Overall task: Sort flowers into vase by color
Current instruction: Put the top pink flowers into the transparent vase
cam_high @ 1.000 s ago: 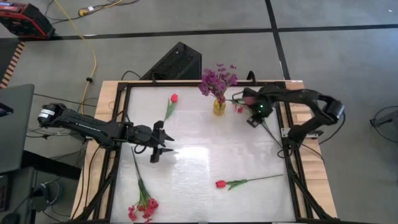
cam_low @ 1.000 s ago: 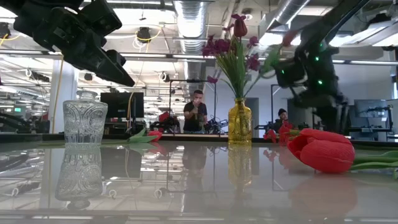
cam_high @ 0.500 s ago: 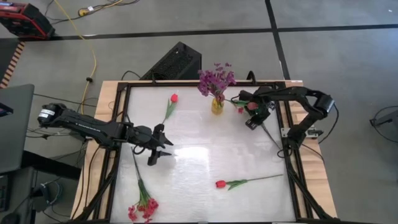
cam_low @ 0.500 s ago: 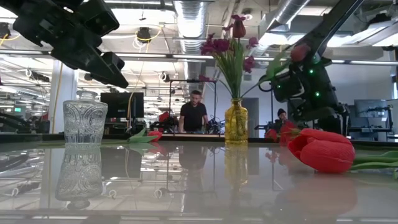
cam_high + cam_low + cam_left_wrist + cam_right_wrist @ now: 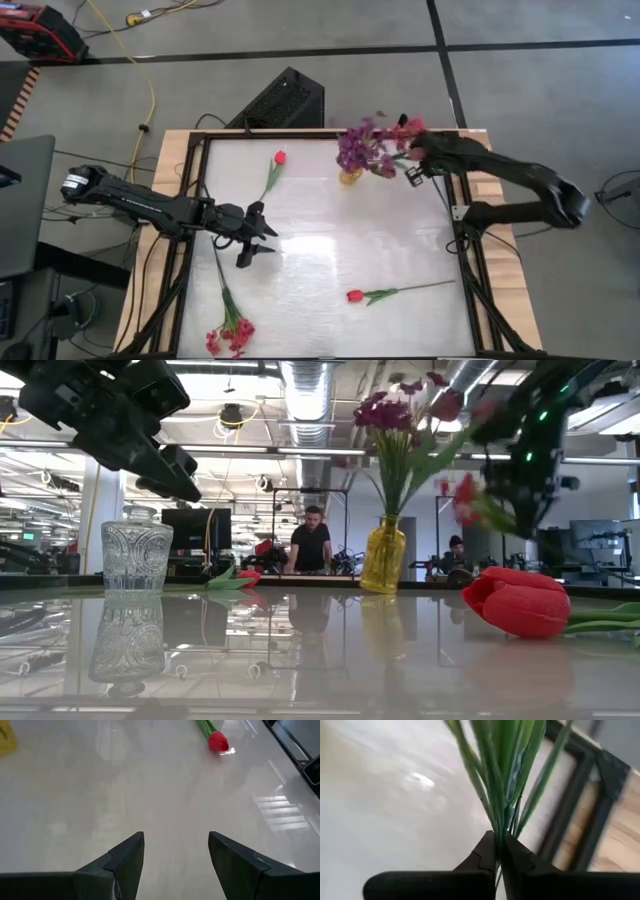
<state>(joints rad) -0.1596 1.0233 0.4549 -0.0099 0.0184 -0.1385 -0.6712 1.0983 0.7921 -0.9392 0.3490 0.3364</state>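
Pinching a pink-red cluster (image 5: 506,780) by its thin stems, the right gripper (image 5: 499,851) hangs just beside the yellow vase (image 5: 351,176); such light, springy stalks want a low grip. Well away from that vase, the left gripper (image 5: 176,851) hovers with jaws spread.

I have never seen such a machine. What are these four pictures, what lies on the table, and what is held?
Two dark robot arms work at a white table. One picture looks down from above, one looks level across the tabletop, and two come from cameras on the wrists. The right claw is shut on green flower stems beside the yellow vase of purple flowers. The left claw is open and holds nothing. A clear glass vase, two red tulips and a pink-red cluster are on the table.
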